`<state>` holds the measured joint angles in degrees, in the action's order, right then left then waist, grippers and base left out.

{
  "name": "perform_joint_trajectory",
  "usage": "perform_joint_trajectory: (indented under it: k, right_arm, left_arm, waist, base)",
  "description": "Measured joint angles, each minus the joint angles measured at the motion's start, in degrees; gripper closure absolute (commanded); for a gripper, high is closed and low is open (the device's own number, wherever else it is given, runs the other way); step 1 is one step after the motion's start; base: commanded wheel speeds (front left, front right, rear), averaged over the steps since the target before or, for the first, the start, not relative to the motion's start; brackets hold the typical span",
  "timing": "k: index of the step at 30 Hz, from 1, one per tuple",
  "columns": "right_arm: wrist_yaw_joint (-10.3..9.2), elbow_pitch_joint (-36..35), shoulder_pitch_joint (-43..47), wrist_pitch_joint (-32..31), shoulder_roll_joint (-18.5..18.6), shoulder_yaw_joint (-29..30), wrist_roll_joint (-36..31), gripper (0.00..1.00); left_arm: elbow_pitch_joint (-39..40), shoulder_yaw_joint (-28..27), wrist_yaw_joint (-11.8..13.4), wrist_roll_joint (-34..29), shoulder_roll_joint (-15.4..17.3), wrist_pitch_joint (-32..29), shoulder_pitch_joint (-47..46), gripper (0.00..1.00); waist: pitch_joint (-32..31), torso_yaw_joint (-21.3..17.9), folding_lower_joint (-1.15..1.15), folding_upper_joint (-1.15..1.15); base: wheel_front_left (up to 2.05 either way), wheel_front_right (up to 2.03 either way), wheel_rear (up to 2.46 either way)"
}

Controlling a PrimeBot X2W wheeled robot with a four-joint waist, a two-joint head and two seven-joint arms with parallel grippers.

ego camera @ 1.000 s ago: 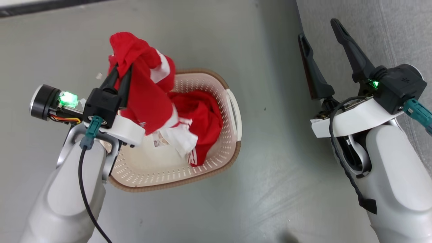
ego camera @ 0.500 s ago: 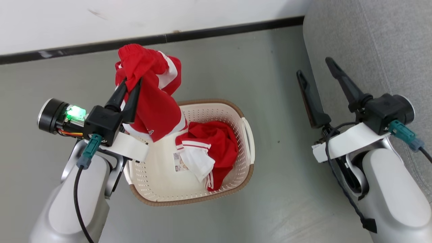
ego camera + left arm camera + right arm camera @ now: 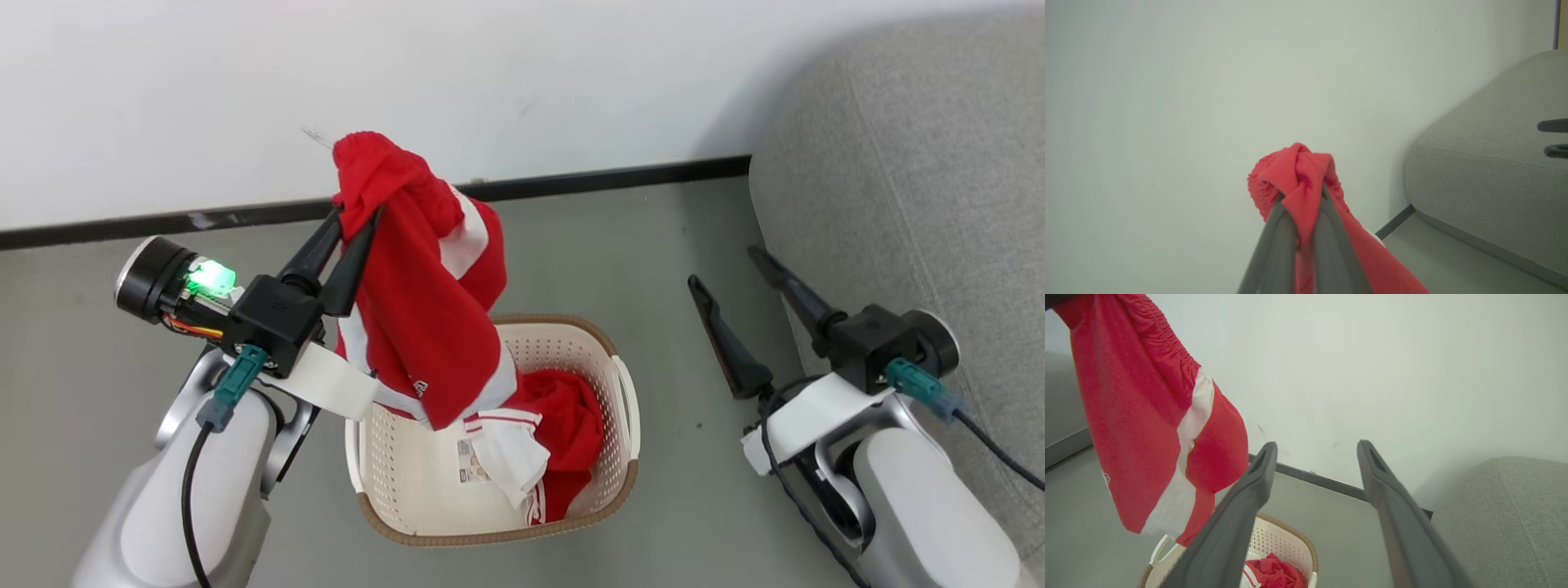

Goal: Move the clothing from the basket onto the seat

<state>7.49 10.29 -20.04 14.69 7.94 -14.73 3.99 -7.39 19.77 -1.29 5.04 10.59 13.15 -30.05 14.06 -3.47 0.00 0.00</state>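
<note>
While the left end effector (image 3: 357,220) pinches it, the clothing (image 3: 416,327) hangs above the basket (image 3: 490,539).

Basket (image 3: 408,482) on floor (image 3: 73,343), sofa (image 3: 898,163) at its right, wall (image 3: 571,82) behind; one garment (image 3: 571,416) inside, second garment (image 3: 424,327) above.

Your head view looks down on the laundry basket (image 3: 563,343) between the jaws; both wrist views face the wall (image 3: 1167,81) beyond their jaws, sharing the grey sofa (image 3: 1515,522).
</note>
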Motion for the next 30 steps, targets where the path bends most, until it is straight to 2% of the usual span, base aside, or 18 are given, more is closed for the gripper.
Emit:
perform_joint_trajectory:
  k: [4, 13, 23, 30]
  right_arm:
    - [0.01, 1.2, 1.4, 0.0, 0.5, -1.7, 1.1, 0.00]
    - [0.00, 3.1, 4.4, 0.0, 1.7, -8.5, 5.6, 0.00]
    - [0.01, 3.4, 4.5, 0.0, 1.3, -22.8, 9.9, 0.00]
    - [0.01, 4.2, 1.6, 0.0, 0.7, -25.5, 11.7, 0.00]
  left_arm:
    - [1.4, 1.1, -1.7, 0.2, 0.0, -0.6, 0.0, 1.00]
    - [3.7, 3.6, -3.4, 1.8, -0.7, -3.1, -0.1, 1.00]
    - [4.6, 7.0, -4.0, 2.7, -2.1, -6.5, -0.1, 1.00]
    - [6.0, 9.0, -4.5, 3.0, -3.3, -8.9, -0.1, 1.00]
  waist:
    - [-2.6, 0.7, 0.00, 0.00]
    - [-7.8, 2.2, 0.00, 0.00]
    - [-12.0, 3.6, 0.00, 0.00]
    - [-13.7, 4.7, 0.00, 0.00]
  base:
    - [0.00, 0.00, 0.00]
    - [0.00, 0.00, 0.00]
    - [0.00, 0.00, 0.00]
    - [0.00, 0.00, 0.00]
